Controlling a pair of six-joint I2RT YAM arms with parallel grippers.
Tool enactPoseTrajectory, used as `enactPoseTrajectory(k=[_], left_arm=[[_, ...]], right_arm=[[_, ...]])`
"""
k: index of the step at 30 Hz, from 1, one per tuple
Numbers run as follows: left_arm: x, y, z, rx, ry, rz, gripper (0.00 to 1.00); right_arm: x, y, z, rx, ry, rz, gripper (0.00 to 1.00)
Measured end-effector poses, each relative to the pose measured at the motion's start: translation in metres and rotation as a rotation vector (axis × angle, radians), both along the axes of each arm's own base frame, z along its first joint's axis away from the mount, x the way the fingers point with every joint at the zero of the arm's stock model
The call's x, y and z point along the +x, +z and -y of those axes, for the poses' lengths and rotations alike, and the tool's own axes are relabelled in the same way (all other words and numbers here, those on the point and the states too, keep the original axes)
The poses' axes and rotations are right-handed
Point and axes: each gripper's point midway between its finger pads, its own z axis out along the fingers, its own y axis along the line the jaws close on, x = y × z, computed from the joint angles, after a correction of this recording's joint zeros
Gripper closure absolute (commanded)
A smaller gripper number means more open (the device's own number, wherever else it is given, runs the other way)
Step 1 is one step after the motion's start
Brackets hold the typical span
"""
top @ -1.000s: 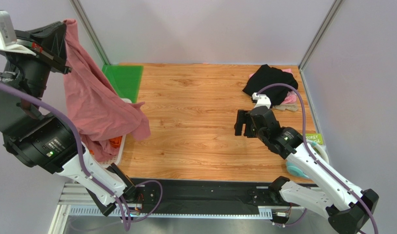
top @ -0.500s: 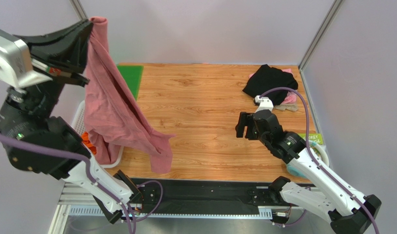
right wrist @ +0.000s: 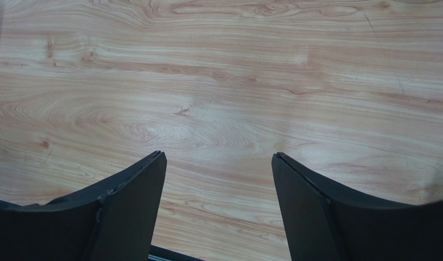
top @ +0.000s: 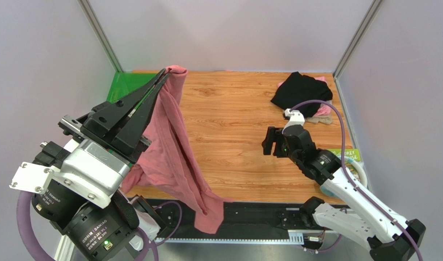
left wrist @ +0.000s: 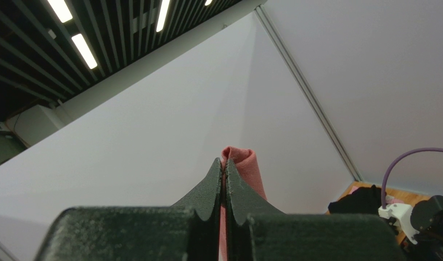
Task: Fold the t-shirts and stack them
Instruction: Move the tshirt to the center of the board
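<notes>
A wide stretch of bare wooden table (top: 234, 141) is left open between the arms, bounded by the side walls. The dusty-rose t-shirt (top: 171, 147) is held aloft, pinched at its top fold by the closed left gripper (top: 167, 73), and its hem is draped past the near edge. Within the last second it has been swung in from the left wall. The black t-shirt (top: 301, 89) lies folded at the far right corner, apparently over a pink one. The right gripper (right wrist: 218, 163) is spread wide, empty, above bare wood.

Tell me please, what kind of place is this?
Probably a robot laboratory test cell: plain pale grey partition walls with metal corner posts, a wood-grain table top, and long ceiling strip lights above.
</notes>
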Motion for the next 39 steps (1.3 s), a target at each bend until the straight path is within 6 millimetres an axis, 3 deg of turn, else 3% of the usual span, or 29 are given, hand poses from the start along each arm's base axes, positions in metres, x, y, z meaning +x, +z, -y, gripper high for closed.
enactPoseTrajectory(k=[10, 16, 23, 27, 35, 39], left_arm=[[0.005, 0.002, -0.005, -0.033, -0.014, -0.012, 1.0], [0.048, -0.01, -0.047, -0.102, 0.009, -0.147, 1.0], [0.088, -0.041, -0.09, -0.159, 0.048, -0.286, 1.0], [0.088, -0.053, -0.089, -0.133, 0.063, -0.3, 1.0], [0.073, -0.059, -0.07, -0.058, 0.081, -0.261, 1.0], [0.073, -0.06, -0.07, -0.053, 0.082, -0.266, 1.0]], right_arm=[[-0.002, -0.008, -0.004, 0.009, 0.022, -0.015, 0.23], [-0.008, -0.003, -0.023, 0.079, 0.108, -0.026, 0.2], [-0.03, 0.002, -0.07, 0.176, 0.319, -0.062, 0.19], [-0.048, -0.012, -0.098, 0.191, 0.423, -0.121, 0.17], [-0.093, -0.058, -0.141, 0.094, 0.571, -0.23, 0.17], [-0.105, -0.045, -0.158, 0.06, 0.632, -0.165, 0.16]])
